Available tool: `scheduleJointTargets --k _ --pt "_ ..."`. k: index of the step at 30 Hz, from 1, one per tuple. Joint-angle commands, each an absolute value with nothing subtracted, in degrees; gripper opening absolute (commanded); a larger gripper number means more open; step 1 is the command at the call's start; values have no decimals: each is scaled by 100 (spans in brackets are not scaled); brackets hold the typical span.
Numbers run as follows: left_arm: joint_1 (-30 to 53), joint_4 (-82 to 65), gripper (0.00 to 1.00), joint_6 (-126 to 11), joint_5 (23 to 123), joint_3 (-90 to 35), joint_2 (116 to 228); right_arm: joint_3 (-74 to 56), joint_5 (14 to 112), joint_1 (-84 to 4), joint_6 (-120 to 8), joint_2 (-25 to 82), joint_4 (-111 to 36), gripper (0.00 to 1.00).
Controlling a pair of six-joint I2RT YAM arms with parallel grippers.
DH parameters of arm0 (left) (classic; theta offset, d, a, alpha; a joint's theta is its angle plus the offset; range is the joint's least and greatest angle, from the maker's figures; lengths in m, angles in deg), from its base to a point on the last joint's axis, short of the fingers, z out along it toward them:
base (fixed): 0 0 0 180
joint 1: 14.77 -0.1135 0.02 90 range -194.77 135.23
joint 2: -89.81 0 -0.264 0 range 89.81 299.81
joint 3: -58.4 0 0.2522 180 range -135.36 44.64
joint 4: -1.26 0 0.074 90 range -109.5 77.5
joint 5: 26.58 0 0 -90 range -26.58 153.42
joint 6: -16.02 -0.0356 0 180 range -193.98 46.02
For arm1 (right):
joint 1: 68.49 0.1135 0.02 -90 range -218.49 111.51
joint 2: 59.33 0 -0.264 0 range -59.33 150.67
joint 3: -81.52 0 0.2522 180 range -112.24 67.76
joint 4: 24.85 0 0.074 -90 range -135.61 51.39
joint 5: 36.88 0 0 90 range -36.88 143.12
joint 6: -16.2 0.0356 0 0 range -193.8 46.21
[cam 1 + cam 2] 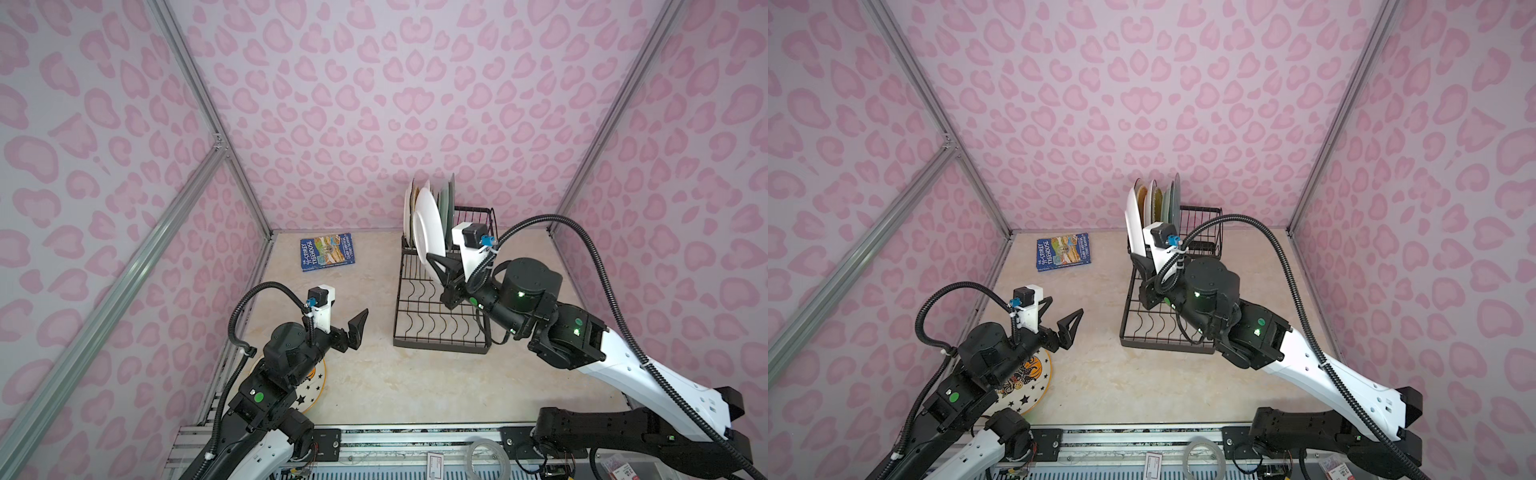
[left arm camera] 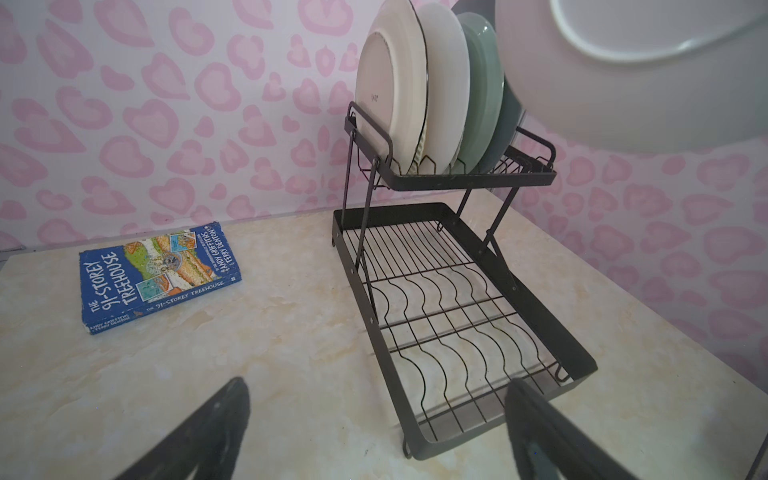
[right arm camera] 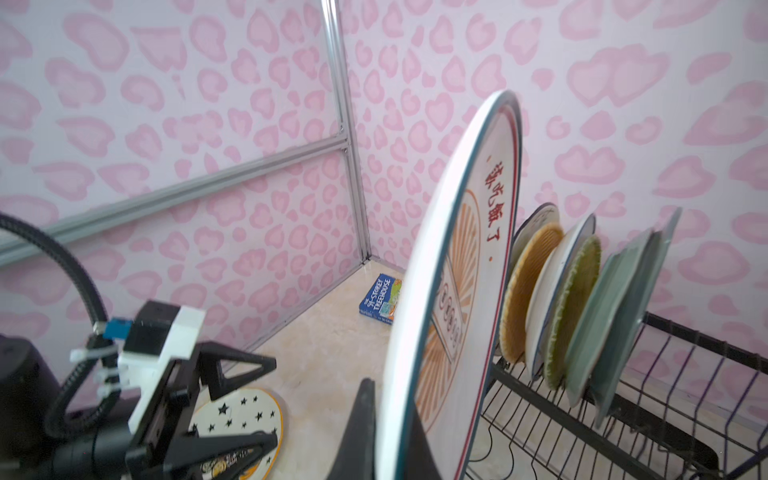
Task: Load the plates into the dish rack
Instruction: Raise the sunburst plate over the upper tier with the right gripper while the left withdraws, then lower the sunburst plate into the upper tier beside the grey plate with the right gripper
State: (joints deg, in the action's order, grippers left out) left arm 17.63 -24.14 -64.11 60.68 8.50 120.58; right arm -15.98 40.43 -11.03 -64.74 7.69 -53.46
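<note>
White printed plate: upright, clamped at its lower edge by the right pincer, over the dish rack lower tray, just beside the racked plates. Left pincer: open, empty, above the surface near the starred plate.

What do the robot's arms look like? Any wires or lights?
The left arm and right arm are black with white shells, green dots and a ribbed black cable looping over each. The left claw and right claw have black triangle-shaped fingers, under a white camera block with a blue plug.
</note>
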Motion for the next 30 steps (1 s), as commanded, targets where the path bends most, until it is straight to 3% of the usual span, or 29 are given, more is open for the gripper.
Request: scheduleJointTargets --k 1,14,30 --pt "1757 -2026 97 -6379 6228 813 12144 -2117 3921 -1602 -5952 876 -5438 0" --pt "1718 -1969 97 -5946 6418 917 12147 -2576 5430 -4464 -4675 1377 -5350 0" --pt "1309 -2002 97 -5885 6913 865 12362 -3023 6532 -4888 -4663 2856 -5493 0"
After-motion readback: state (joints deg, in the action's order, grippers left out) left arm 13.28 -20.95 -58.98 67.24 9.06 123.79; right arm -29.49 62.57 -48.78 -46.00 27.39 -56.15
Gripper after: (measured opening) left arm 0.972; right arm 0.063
